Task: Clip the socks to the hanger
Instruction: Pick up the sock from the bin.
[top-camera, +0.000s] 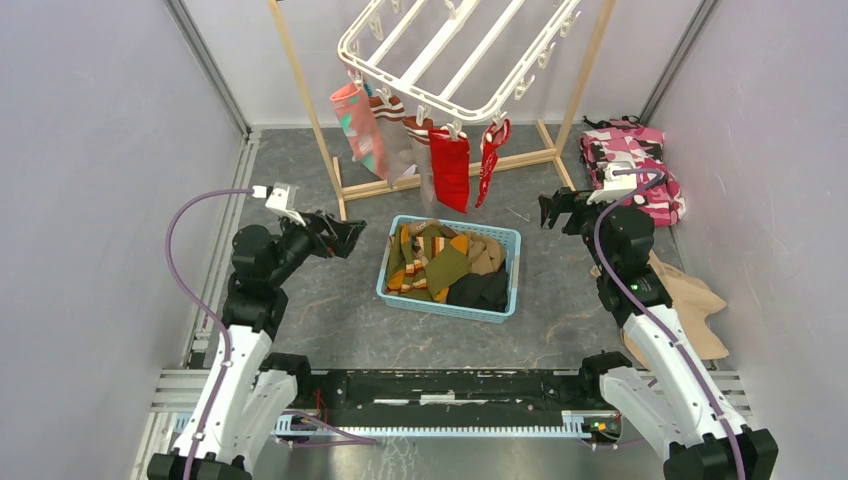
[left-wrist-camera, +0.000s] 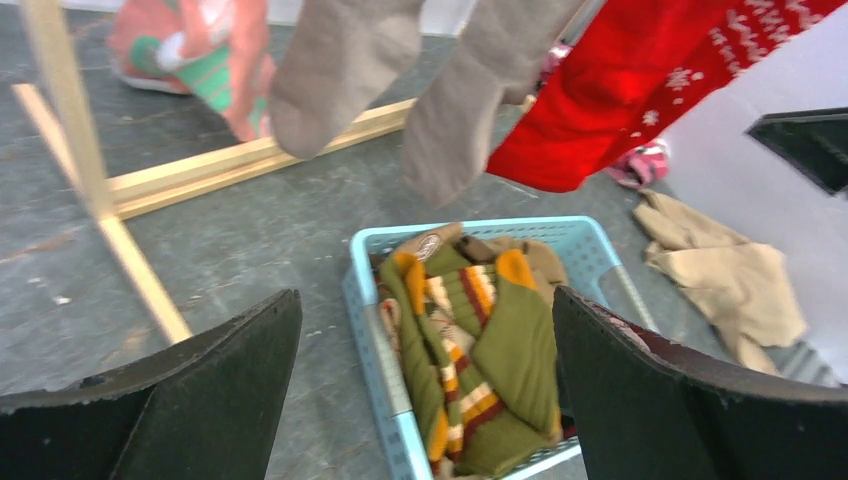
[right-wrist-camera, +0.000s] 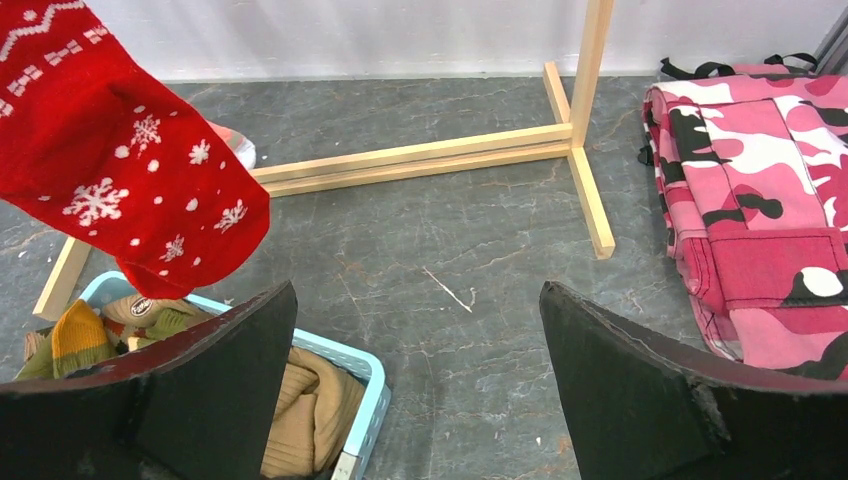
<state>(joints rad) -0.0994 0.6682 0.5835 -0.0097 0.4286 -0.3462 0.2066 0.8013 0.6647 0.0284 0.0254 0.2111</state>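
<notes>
1. Hanger (top-camera: 405, 85): white slatted rack hung inside the stand (right-wrist-camera: 420, 160). It sits tilted, its long axis running from near-left to far-right in the top view. Clips dangle round the rim.
2. Hung socks (top-camera: 450, 165): a row on the near rim, all hanging long axis downward. From the left there is a pink-orange patterned one, striped and grey ones, a red one, and a twisted red one. White snowflakes and a zigzag band mark the red sock; no wording is readable.
3. Basket (top-camera: 447, 303): light blue, on the worktop (top-camera: 330, 310) between the two arms and in front of the stand's base rail. Its long side runs left to right, slightly skewed.
4. Basket socks (top-camera: 435, 262): a loose heap of olive, orange-striped, tan and black. One carries a small oval patch, its lettering too small to read.
5. Left gripper (top-camera: 352, 238): just left of the basket and above the worktop, pointing at the basket. Its fingers (left-wrist-camera: 200, 400) are spread wide and hold nothing.
6. Right gripper (top-camera: 548, 208): just right of the basket's far corner. Its fingers (right-wrist-camera: 640, 380) are likewise spread wide and hold nothing.
7. Camouflage cloth (top-camera: 640, 165): pink, at the far right beside the stand's foot.
8. Beige cloth (top-camera: 690, 300): crumpled by the right arm, near the wall.
9. Room: walls close in on both sides. Bare worktop lies between the basket and the arm bases, and between the basket and the stand.
</notes>
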